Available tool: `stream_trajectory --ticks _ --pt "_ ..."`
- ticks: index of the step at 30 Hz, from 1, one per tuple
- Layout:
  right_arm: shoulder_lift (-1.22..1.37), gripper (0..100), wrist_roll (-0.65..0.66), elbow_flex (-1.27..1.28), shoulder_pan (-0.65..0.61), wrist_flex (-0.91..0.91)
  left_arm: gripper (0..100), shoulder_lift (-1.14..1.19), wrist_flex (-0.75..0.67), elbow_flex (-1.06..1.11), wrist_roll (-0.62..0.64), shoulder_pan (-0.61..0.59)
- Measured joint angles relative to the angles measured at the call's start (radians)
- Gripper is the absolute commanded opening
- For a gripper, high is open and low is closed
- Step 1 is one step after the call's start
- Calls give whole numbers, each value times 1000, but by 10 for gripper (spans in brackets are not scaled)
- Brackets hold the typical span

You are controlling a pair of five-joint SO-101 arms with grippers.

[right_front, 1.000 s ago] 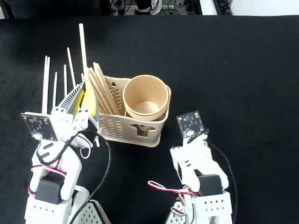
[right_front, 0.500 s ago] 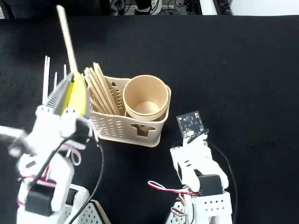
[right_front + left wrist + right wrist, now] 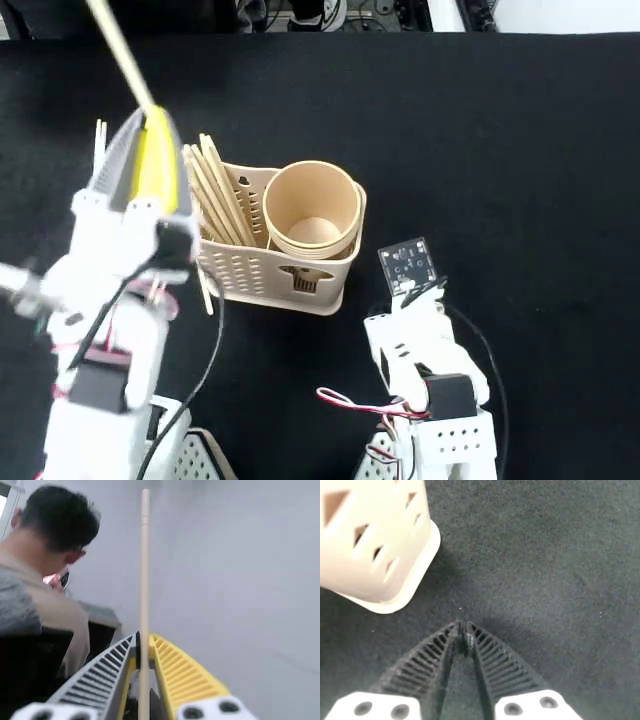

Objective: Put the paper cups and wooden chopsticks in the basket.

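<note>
The left gripper (image 3: pixel 145 115), its ribbed grey and yellow fingers (image 3: pixel 158 165) clamped, is holding one slim round wooden chopstick (image 3: pixel 115 42), now lifted higher and leftward of the perforated plastic basket (image 3: pixel 270 275) (nested paper cups (image 3: pixel 312 205) and bundled chopsticks (image 3: pixel 215 195) sitting inside). The right gripper (image 3: pixel 462 628) is resting closed, empty, over fuzzy black cloth (image 3: pixel 545 555), its wrist view catching the basket's diamond cut-outs.
</note>
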Motion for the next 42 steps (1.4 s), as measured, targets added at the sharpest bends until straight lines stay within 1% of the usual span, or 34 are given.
stream_trajectory --ticks 3,6,12,25,28,31,34,36,42 --pt "0 15 0 0 0 0 27 91 -63 57 2 0" --pt "0 15 0 0 0 0 27 104 -101 124 0 3" --pt "0 15 0 0 0 0 27 100 -121 210 -49 -8" --pt "0 15 0 0 0 0 29 106 -124 213 -57 -6" --pt "0 15 0 0 0 0 30 106 -124 213 -74 15" --pt "0 15 0 0 0 0 31 101 -84 212 -150 57" --pt "0 15 0 0 0 0 86 100 -28 190 -207 92" --pt "0 15 0 0 0 0 112 100 11 173 -215 97" --pt "0 15 0 0 0 0 116 38 152 141 -215 103"
